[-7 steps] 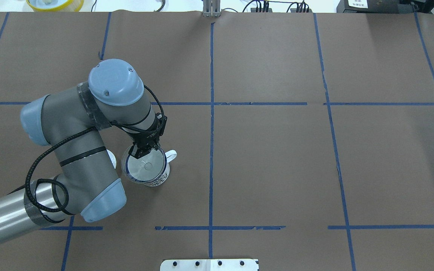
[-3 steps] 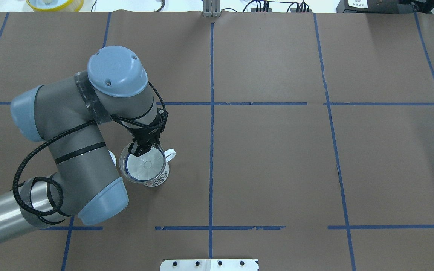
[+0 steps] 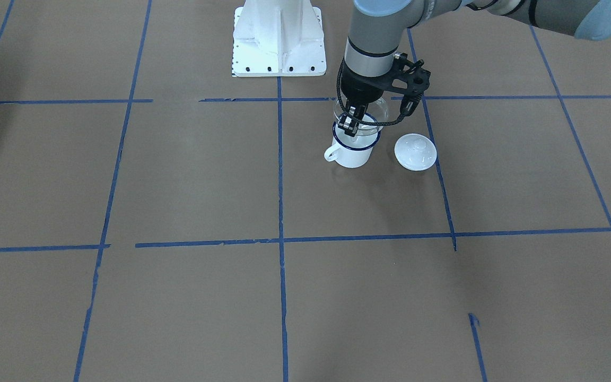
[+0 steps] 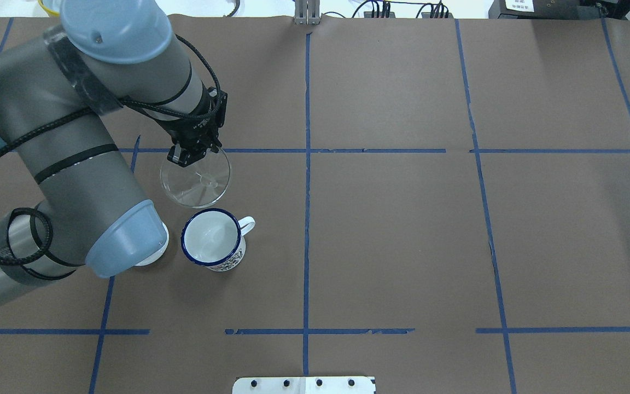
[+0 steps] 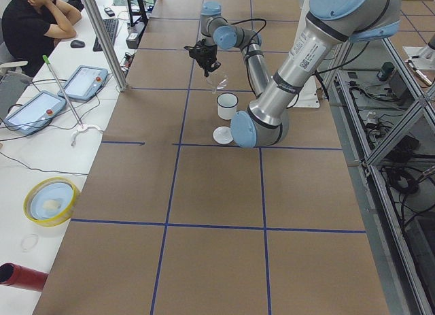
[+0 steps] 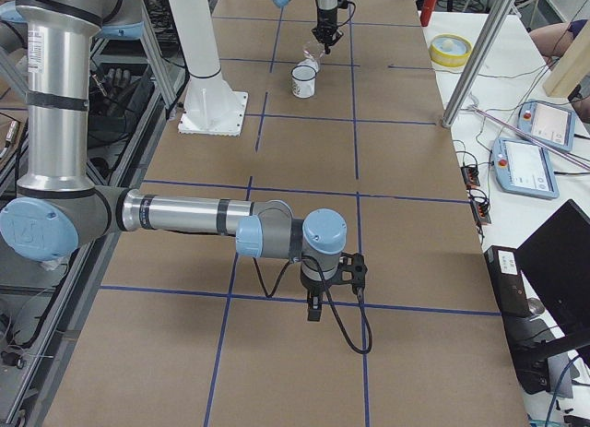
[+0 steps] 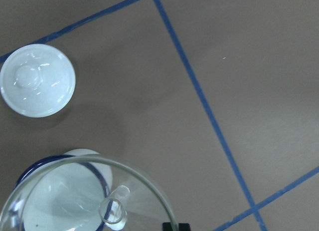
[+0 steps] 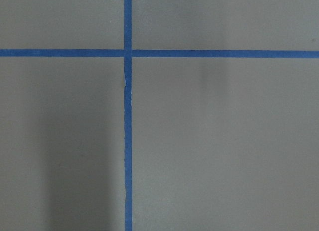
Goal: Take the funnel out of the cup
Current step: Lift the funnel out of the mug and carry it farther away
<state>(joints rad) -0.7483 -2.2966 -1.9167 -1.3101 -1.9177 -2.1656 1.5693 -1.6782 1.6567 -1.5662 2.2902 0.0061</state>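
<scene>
Jaws of the left gripper [image 4: 182, 157] are clamped on the rim of the clear funnel [image 4: 196, 176], on the edge nearest the wrist. They hold it in the air over the cup [image 4: 212, 241], with the wide cone facing up and the short spout pointing down. In the front-facing view the funnel [image 3: 373, 113] hangs just above the cup [image 3: 356, 154], and the left side view shows a gap between the spout and the blue rim, so the two are apart. The left wrist camera looks down through the funnel [image 7: 113, 211] at the cup's white inside below it. The cup stands upright on the brown counter [image 4: 402, 219], its loop handle on the side away from the white lid [image 3: 415, 152]. That lid lies knob up just beside the cup on the robot's left, not touching it, and is partly hidden under the arm's elbow in the overhead view. Well apart from the cup, the right gripper [image 6: 314, 309] points down over blue tape lines [image 8: 127, 53], and its jaws stand wide open.
</scene>
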